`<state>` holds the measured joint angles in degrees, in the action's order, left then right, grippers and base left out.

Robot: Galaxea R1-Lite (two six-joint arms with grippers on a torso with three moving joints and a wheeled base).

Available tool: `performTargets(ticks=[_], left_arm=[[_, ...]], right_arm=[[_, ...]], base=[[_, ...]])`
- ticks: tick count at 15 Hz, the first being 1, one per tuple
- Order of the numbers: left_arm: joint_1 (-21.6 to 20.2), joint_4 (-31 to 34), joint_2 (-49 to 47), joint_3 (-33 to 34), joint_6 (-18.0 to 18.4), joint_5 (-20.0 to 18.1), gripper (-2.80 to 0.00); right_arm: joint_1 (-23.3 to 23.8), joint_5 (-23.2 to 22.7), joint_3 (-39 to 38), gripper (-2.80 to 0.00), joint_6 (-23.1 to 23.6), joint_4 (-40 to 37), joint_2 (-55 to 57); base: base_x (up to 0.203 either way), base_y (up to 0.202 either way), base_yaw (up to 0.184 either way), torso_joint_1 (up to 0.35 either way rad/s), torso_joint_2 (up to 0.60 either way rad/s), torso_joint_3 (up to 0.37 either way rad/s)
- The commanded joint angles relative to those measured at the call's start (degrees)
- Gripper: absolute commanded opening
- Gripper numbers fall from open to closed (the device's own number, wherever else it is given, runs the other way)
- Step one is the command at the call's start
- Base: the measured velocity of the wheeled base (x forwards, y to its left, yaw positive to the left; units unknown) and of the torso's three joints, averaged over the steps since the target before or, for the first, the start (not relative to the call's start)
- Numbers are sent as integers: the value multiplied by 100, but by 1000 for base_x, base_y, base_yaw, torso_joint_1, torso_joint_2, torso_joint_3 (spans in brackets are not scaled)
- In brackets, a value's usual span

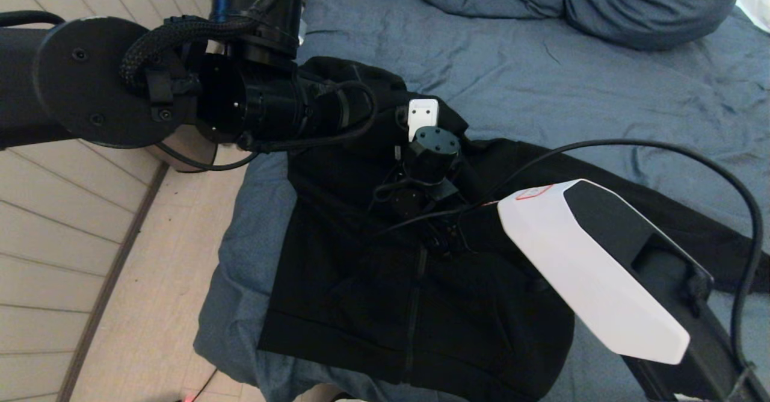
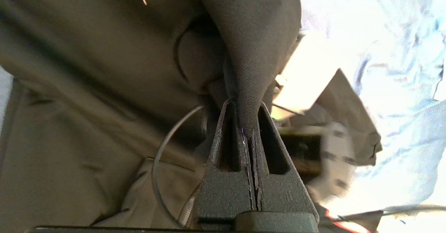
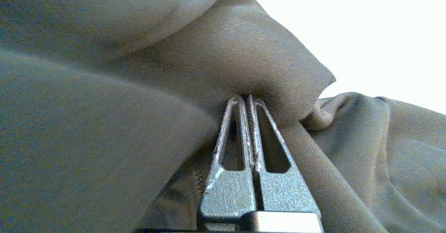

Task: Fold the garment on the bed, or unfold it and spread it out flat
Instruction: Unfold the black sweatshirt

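On the near-left part of the bed [image 1: 541, 77] lies the black hoodie [image 1: 361, 306], zipper up, one sleeve trailing off to the right. I have both arms over its chest. My left pincer [image 2: 244, 121] is clenched on a pinch of the dark cloth, and my right pincer [image 3: 248, 104] is likewise clamped on a fold of it. I judge this the middle of a fold, with the carry made and the left grip about to let go. Next I should let go with the left pincer and draw it back left while the right moves off to the right, keeping the fabric from bunching and the cables clear. No brand or lettering on the hoodie is readable; a red-outlined sticker on the white arm cover [image 1: 589, 269] is too small to read.
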<state>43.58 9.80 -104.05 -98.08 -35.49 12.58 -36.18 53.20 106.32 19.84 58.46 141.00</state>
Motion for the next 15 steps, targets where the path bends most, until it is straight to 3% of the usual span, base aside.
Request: performTargets(ticks=[1, 2, 5, 8, 11, 15], left_arm=[[12, 15, -39, -27, -21, 10, -280], [19, 22, -63, -36, -28, 23, 0], [19, 5, 20, 130, 30, 43, 0], [17, -8, 261, 571, 48, 323, 0], [11, -130, 838, 1555, 30, 530, 0], [10, -1070, 1619, 3050, 59, 588, 0]], right_arm=[[49, 16, 100, -280, 25, 40, 147], [44, 11, 213, -280, 45, -4, 152], [64, -16, 574, -280, 428, -18, 184], [384, -25, 574, -280, 459, -35, 45], [934, -114, 579, -280, 461, -67, -101], [1921, -250, 576, -280, 462, -67, -201]], base=[[0, 0, 0, 0, 0, 0], [0, 0, 0, 0, 0, 0], [0, 0, 0, 0, 0, 0], [0, 0, 0, 0, 0, 0], [0, 0, 0, 0, 0, 0], [0, 0, 0, 0, 0, 0]])
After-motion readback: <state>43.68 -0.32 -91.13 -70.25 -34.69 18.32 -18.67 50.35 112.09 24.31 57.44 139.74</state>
